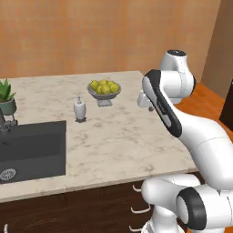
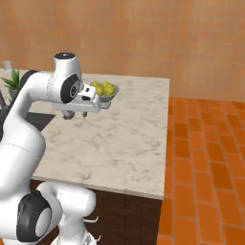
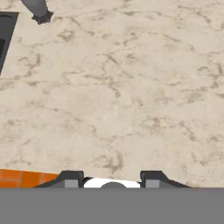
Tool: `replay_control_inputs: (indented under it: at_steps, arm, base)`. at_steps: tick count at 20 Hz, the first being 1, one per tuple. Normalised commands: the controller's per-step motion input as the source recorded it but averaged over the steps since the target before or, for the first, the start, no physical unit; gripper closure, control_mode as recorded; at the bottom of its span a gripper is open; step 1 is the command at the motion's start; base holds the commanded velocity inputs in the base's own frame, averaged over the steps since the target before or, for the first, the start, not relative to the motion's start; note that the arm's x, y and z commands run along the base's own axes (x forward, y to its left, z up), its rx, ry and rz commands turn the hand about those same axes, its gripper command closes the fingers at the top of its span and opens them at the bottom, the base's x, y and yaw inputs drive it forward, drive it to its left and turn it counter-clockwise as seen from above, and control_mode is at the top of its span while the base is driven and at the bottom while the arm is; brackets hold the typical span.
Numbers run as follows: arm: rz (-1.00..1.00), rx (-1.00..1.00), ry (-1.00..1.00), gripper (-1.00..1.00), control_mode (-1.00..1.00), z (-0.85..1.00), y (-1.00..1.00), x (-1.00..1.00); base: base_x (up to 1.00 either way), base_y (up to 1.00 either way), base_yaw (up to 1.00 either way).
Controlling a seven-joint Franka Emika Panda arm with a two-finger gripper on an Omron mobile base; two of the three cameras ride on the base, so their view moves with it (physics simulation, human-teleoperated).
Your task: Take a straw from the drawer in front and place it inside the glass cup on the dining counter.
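Beige marble-patterned bench [image 1: 118, 136] with grey veins sits over dark brown wood cabinets; curved silver handles [image 1: 140, 208] show on the cabinet front below its near edge, beside the robot base. Which of these fronts is the drawer can't be told. Straw and glass cup can't be made out.

Hand [image 2: 76, 113] hangs above the bench, a little in front of the fruit bowl, pointing down at the marble. In the hand view its two dark finger tips [image 3: 71, 178] stand apart at the bottom edge with bare marble between and ahead of them, nothing between them; how far parted is hard to judge, so released or clenched: cannot tell for sure.

Grey footed bowl of yellow-green fruit [image 1: 104, 90] stands toward the back of the bench. Small white soap dispenser bottle [image 1: 80, 109] stands left of the bowl, just right of the black inset sink [image 1: 32, 150], by its back right corner. Green potted plant [image 1: 6, 96] at the far left, behind the sink. Orange brick-tile floor [image 2: 206, 162] to the right of the bench.
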Motion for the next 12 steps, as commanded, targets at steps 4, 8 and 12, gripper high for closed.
replay_control_inputs:
  at_steps: [4, 8, 12]
  arm:
    - [0.0, 0.0, 0.0, -1.0, 1.0, 0.0, 0.0, 0.0]
    - [0.0, 0.0, 0.0, -1.0, 1.0, 0.0, 0.0, 0.0]
    - [0.0, 0.0, 0.0, -1.0, 1.0, 0.0, 0.0, 0.0]
  base:
    - [-0.26, 0.0, 0.0]
    - [-0.91, -0.03, 0.0]
    - [-0.16, -0.45, 0.29]
